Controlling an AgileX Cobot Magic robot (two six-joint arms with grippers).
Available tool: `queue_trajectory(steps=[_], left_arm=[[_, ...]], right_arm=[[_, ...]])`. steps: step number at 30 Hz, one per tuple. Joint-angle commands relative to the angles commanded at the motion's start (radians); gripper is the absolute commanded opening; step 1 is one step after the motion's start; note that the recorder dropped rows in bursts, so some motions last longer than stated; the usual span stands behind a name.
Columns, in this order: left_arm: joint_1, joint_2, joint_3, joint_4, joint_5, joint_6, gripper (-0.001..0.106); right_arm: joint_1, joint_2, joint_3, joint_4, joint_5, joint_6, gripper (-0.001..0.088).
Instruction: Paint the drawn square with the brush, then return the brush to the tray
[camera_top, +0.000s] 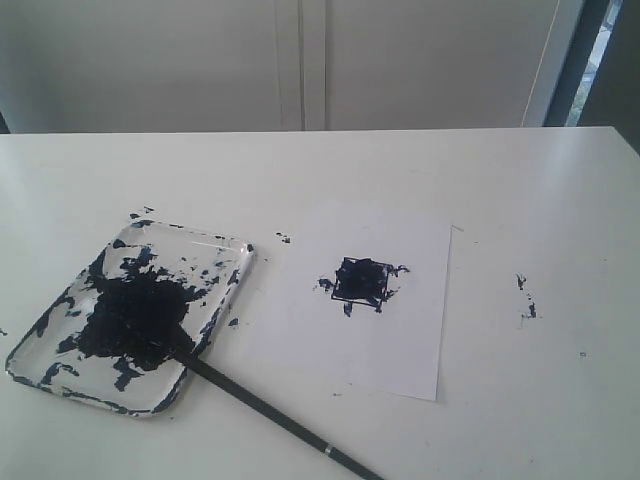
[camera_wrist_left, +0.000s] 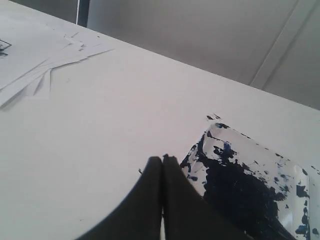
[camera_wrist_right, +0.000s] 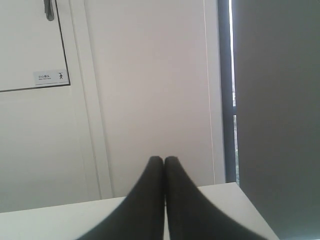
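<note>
The drawn square (camera_top: 362, 280) on the white paper (camera_top: 400, 340) is daubed dark blue-black, with smears past its outline. The brush (camera_top: 270, 418) lies with its tip on the tray (camera_top: 225, 262) and its black handle slanting out over the tray's near corner onto the table. No gripper touches it. Dark paint splatters the tray (camera_wrist_left: 280, 170). My left gripper (camera_wrist_left: 163, 159) is shut and empty, hovering beside the tray's edge. With nothing between its fingers, my right gripper (camera_wrist_right: 164, 160) is shut too and points at a wall beyond the table's edge. Neither arm shows in the exterior view.
Small paint specks (camera_top: 525, 298) dot the white table to the right of the paper. A loose stack of white sheets (camera_wrist_left: 35, 65) lies farther off in the left wrist view. A wall and door panels stand behind the table.
</note>
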Motion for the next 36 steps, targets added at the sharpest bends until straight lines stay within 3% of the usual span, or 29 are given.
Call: queue_trajectory(steps=[9, 15, 18, 23, 27, 33, 36], left_arm=[[0.0, 0.0, 0.0, -0.009, 0.185, 0.078, 0.0], [0.0, 0.0, 0.0, -0.067, 0.179, 0.353, 0.0], [0.0, 0.0, 0.0, -0.219, 0.135, 0.547, 0.0], [0.0, 0.0, 0.0, -0.611, 0.046, 0.849, 0.0], [0.0, 0.0, 0.0, -0.636, 0.048, 0.844, 0.0], [0.0, 0.0, 0.0, -0.529, 0.175, 0.844, 0.0], [0.0, 0.0, 0.0, -0.522, 0.184, 0.844, 0.0]], right_arm=[[0.0, 0.0, 0.0, 0.0, 0.0, 0.0, 0.0], [0.0, 0.0, 0.0, 0.0, 0.0, 0.0, 0.0], [0.0, 0.0, 0.0, 0.0, 0.0, 0.0, 0.0], [0.0, 0.0, 0.0, 0.0, 0.0, 0.0, 0.0], [0.0, 0.0, 0.0, 0.0, 0.0, 0.0, 0.0], [0.0, 0.0, 0.0, 0.0, 0.0, 0.0, 0.0], [0.0, 0.0, 0.0, 0.0, 0.0, 0.0, 0.0]])
